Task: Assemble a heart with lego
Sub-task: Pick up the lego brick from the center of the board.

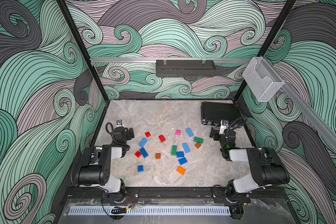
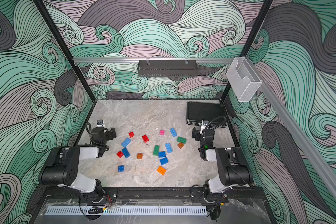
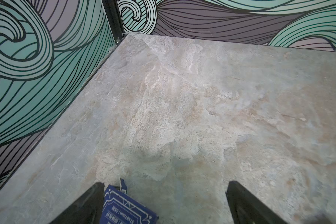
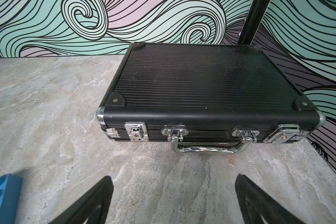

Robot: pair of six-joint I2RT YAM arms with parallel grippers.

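The lego [image 1: 180, 154] lies scattered studs-up across the middle of the marble-patterned table [image 1: 163, 114], between the two arms. On the left of the spread are a small red brick [image 1: 147, 134], a light blue oblong [image 1: 143, 142] and a dark blue oblong [image 1: 144, 152] just beside a second red square [image 1: 138, 154]. Farther right are a pink brick [image 1: 178, 132], two green oblongs [image 1: 198, 139] and more blue pieces. An orange oblong [image 1: 181, 170] lies nearest of all. The studs are too small for any lettering to be read.

The left gripper [image 1: 131, 132] hangs at the far left edge of the spread, its jaws wide apart and holding nothing. In the left wrist view [image 3: 164, 183] a dark blue card box [image 3: 124, 207] lies on the table between the fingers, close against one of them. Whether it touches that finger cannot be told. The box carries a white ornamental border and a line of white print, upside down to the camera. It appears to read "57x87mm | 55" followed by a Chinese character. The rest of the print is cut off by the frame.

The right gripper [image 1: 212, 133] sits at the far right, jaws likewise spread and empty [image 4: 173, 176]. It faces a black ribbed case [image 4: 202, 83] that lies flat in the far right corner. A chrome handle [image 4: 208, 148] and two chrome latches [image 4: 137, 131] are on the case's near side. One light blue brick [image 4: 2, 195] shows at the edge of the right wrist view, apart from the fingers.
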